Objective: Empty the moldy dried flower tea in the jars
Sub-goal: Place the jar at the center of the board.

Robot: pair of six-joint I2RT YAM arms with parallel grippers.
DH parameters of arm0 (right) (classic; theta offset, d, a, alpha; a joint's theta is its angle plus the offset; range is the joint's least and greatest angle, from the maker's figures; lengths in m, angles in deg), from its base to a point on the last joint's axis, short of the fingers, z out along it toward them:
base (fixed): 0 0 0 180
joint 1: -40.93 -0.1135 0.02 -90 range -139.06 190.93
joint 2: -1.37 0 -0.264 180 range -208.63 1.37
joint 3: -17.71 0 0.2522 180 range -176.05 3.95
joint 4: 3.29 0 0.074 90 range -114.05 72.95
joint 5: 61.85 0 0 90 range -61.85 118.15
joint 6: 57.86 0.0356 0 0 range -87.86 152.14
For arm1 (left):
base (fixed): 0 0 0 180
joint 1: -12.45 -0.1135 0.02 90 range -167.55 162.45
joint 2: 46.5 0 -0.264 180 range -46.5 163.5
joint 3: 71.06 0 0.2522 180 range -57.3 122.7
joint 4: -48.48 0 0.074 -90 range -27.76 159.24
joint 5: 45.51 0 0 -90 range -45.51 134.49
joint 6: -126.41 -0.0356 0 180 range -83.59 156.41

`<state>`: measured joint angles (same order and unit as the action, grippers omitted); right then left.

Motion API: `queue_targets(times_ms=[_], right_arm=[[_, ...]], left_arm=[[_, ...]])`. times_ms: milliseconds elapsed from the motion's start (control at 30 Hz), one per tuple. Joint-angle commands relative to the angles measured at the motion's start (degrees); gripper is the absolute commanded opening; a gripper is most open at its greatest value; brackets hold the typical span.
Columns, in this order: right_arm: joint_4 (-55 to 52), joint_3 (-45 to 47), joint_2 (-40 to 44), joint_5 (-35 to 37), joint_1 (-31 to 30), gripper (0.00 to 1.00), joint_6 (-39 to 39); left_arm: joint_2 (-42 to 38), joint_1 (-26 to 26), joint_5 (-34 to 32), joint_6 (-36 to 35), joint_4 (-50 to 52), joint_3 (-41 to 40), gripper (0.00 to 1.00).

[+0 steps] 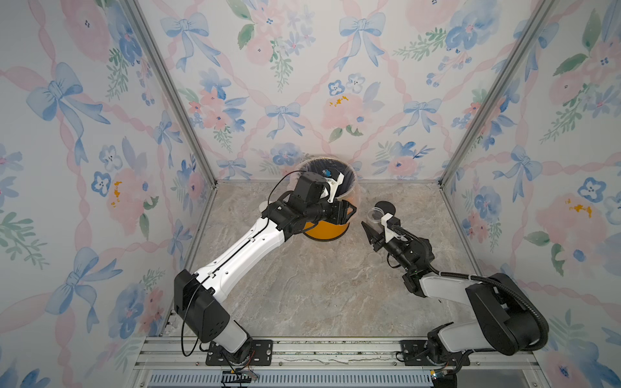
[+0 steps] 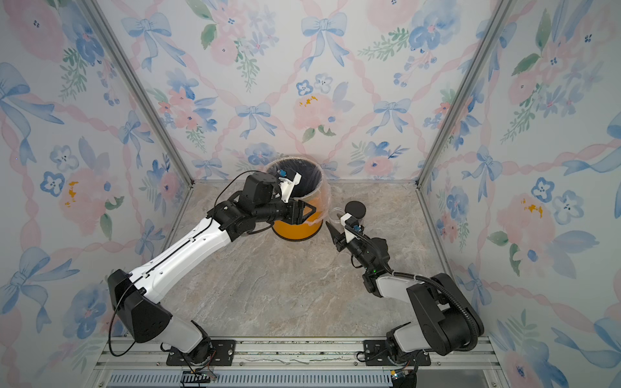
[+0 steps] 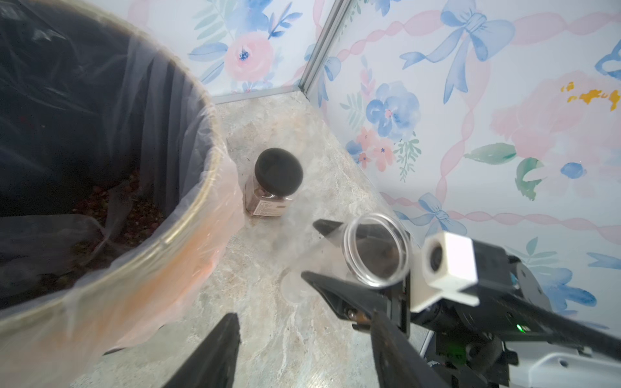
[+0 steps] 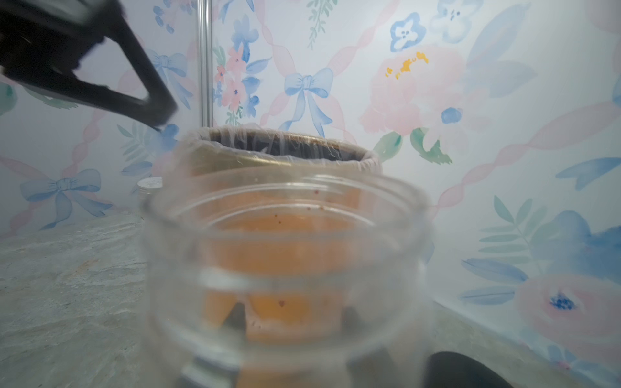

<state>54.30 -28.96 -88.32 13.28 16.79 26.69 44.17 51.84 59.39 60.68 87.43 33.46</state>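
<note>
Right gripper (image 3: 314,252) clamped on open clear jar (image 3: 376,250), seemingly emptied, near orange bin (image 3: 188,208); left gripper (image 3: 304,315) apart, empty. Dried flower tea (image 3: 258,198) inside black-lidded jar (image 3: 274,181). Set held jar upright, clear of it.

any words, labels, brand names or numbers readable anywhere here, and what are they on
Label on the black-lidded jar: printed lines show in the left wrist view, but they are too blurred to read.
Open clear jar: no label or print visible.
Orange bin: no print visible.
Nothing else in any view carries readable text.
</note>
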Motion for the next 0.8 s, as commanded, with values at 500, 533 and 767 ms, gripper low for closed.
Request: queue_targets(times_ms=[500, 533, 767], right_arm=[[-1.52, 3.02, 2.14, 0.1, -4.78, 0.48, -1.85], [-1.48, 3.02, 2.06, 0.11, -4.39, 0.48, -1.53], [-2.35, 2.38, 2.72, -1.36, -3.85, 0.48, -0.62]], left_arm=[[6.06, 4.81, 1.67, 1.71, 0.33, 1.96, 0.42], [5.66, 4.9, 1.86, 1.5, 0.35, 1.51, 0.42], [5.65, 5.24, 2.86, 1.04, 1.05, -0.82, 0.35]])
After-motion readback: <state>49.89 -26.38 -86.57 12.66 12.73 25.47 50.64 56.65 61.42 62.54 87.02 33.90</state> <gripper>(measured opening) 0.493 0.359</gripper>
